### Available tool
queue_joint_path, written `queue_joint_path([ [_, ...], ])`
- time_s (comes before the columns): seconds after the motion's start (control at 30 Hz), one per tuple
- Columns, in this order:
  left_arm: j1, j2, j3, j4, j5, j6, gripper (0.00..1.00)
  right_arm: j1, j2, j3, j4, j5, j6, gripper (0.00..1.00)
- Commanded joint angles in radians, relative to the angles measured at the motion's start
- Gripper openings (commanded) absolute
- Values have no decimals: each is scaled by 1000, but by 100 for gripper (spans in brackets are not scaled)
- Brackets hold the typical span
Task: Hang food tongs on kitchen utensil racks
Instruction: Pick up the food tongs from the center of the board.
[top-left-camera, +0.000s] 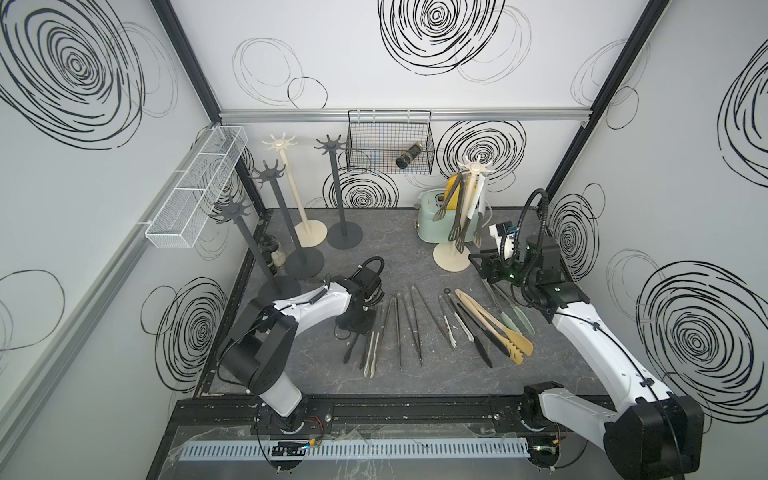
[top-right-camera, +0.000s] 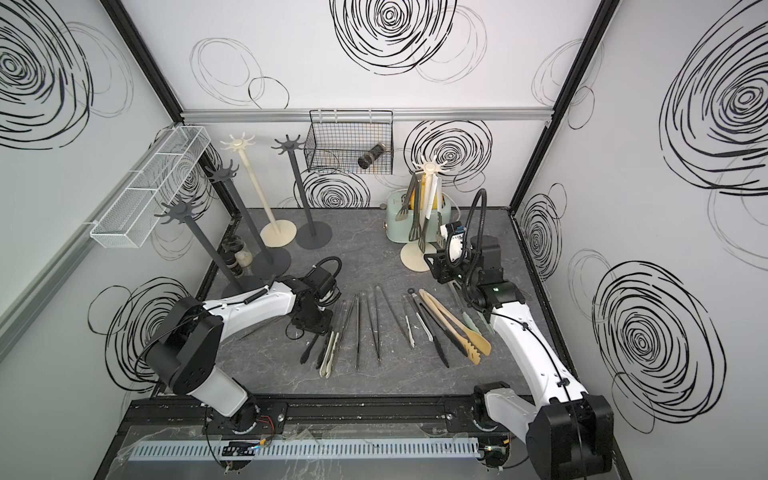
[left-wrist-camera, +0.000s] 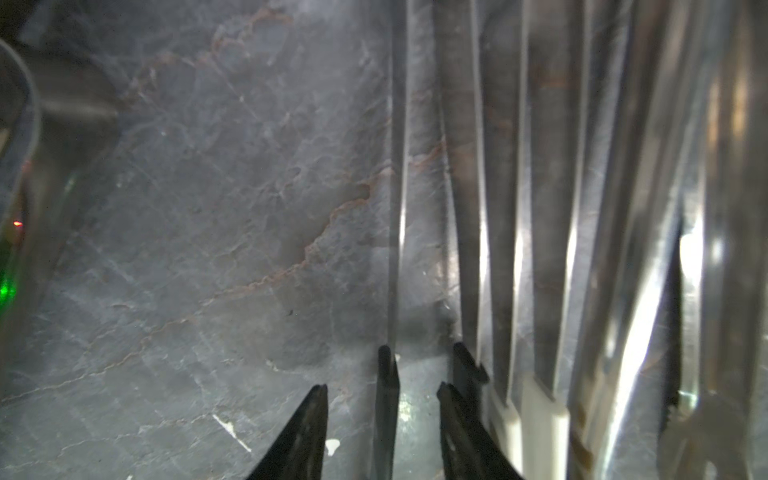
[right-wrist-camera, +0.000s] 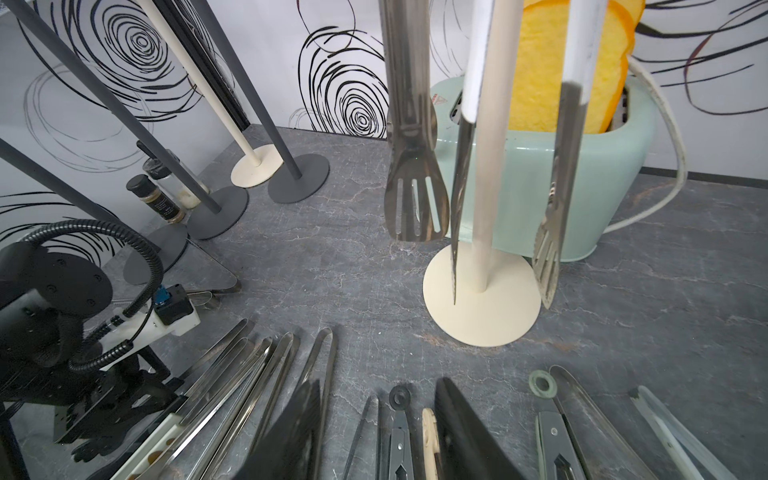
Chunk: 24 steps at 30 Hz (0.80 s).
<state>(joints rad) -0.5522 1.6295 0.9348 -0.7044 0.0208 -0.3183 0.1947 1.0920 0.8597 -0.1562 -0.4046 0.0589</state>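
Observation:
Several food tongs lie in a row on the grey table: a black pair (top-left-camera: 350, 351) at the left, slim steel pairs (top-left-camera: 399, 328), a wide wooden pair (top-left-camera: 498, 328) and a pale green pair (top-left-camera: 517, 316). My left gripper (top-left-camera: 355, 328) (left-wrist-camera: 382, 386) is down at the black pair, jaws apart, with one black arm (left-wrist-camera: 386, 415) between the fingers. My right gripper (top-left-camera: 484, 268) (right-wrist-camera: 379, 381) hovers open over the tongs' hinge ends, holding nothing. Just behind it, a cream kitchen utensil rack (top-left-camera: 473, 170) (right-wrist-camera: 486, 166) has tongs hanging from it. A second cream rack (top-left-camera: 286, 178) and three dark grey racks (top-left-camera: 336, 187) stand bare at the back left.
A mint toaster (top-left-camera: 428, 216) with yellow bread stands behind the loaded rack. On the back wall hangs a black wire basket (top-left-camera: 390, 145) holding a jar, and on the left wall a white mesh tray (top-left-camera: 195, 187). Spice jars (top-left-camera: 272, 253) stand among the grey rack bases.

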Motion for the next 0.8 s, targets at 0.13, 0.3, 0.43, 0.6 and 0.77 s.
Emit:
queue_joint_path([
  [0.13, -21, 60, -23, 35, -26, -42, 37, -6, -20, -24, 19, -20, -14, 48],
  [0.3, -27, 70, -20, 34, -38, -47, 18, -14, -16, -26, 23, -29, -14, 48],
  [0.43, -28, 56, -3, 6, -65, -46, 11, -24, -20, -26, 22, -36, -13, 48],
  [0.6, -29, 11, 35, -28, -121, -53, 0, -34, -25, -29, 18, -43, -12, 48],
  [0.77, -49, -62, 134, -27, -185, -54, 0, -40, -31, -36, 23, -43, -4, 48],
])
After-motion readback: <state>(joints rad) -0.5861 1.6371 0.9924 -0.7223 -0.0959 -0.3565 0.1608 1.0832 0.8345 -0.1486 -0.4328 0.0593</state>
